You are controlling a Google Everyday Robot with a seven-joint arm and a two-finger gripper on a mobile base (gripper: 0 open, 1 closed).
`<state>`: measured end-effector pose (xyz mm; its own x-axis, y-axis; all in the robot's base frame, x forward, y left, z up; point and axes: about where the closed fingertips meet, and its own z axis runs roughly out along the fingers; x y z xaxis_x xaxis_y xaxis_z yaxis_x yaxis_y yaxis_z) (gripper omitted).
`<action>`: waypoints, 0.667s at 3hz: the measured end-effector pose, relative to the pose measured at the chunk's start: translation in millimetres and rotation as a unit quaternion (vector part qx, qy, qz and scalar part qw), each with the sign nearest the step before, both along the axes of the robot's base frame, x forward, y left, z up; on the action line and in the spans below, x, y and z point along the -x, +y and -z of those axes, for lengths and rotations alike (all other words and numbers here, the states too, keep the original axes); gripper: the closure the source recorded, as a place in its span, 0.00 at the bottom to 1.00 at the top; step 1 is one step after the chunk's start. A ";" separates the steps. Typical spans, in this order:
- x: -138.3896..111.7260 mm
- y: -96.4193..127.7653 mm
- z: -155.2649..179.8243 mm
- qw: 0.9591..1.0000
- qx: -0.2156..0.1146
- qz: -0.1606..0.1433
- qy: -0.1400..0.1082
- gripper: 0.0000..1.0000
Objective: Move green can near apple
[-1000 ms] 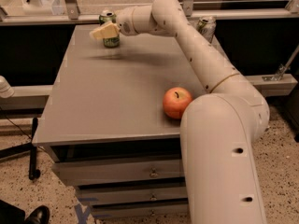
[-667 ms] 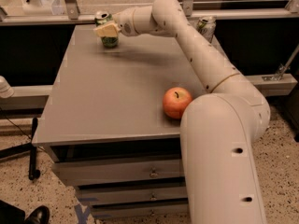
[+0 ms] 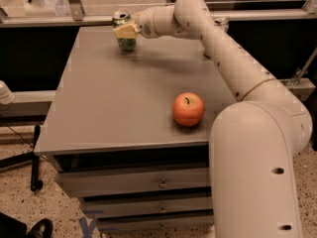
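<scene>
The green can [image 3: 127, 43] is at the far left back of the grey table [image 3: 114, 108], with its silver top [image 3: 120, 17] showing above the fingers. My gripper [image 3: 126, 30] reaches over from the right and is shut on the can's upper half, one pale finger [image 3: 124, 31] across its front. The can is upright, at or just above the tabletop. The red-orange apple [image 3: 188, 109] with a dark stem sits near the table's front right edge, well apart from the can.
My arm [image 3: 233, 63] stretches across the table's right side, and its large base link [image 3: 252, 172] stands in front of the right corner. Drawers [image 3: 158, 182] sit under the tabletop. A second can [image 3: 221, 21] stands behind the arm at the back. A rail runs behind the table.
The gripper has closed in on the green can, and the can has shifted slightly to the right with it. The apple has not moved.
</scene>
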<state>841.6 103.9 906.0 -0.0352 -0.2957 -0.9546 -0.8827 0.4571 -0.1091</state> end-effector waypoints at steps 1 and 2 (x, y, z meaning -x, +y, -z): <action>24.2 -24.4 -18.0 1.000 -0.015 0.001 -0.003 1.00; 65.1 -44.3 -34.7 0.999 -0.035 -0.007 0.003 1.00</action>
<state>776.5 59.5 940.7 -0.0374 -0.2296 -0.9726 -0.8899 0.4504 -0.0721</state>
